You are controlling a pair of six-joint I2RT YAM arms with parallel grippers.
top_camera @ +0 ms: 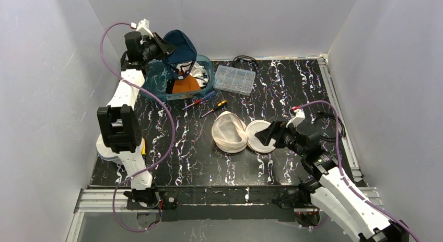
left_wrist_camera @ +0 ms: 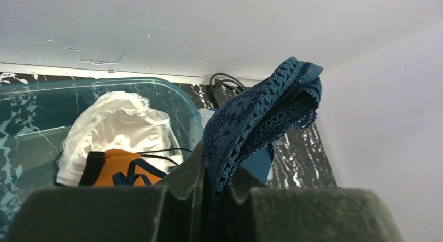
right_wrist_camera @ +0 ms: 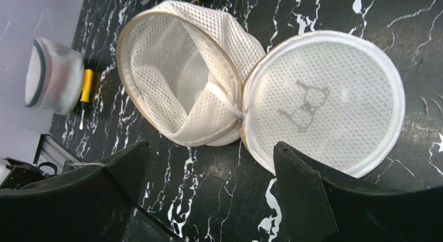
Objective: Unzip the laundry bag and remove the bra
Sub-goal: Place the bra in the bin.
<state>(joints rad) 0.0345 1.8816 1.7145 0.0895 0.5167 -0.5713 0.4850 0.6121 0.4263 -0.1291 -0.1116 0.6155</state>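
Note:
The white mesh laundry bag lies open on the table's middle, its round lid flipped to the right; it also shows in the right wrist view, and its inside looks empty. My left gripper is shut on the dark blue lace bra and holds it above the teal bin at the back left. In the left wrist view the bra hangs from between the fingers. My right gripper is open and empty, just above the lid.
The teal bin holds a white garment and an orange one. A clear parts box lies right of it. Two screwdrivers lie behind the bag. A black cable sits at the back wall.

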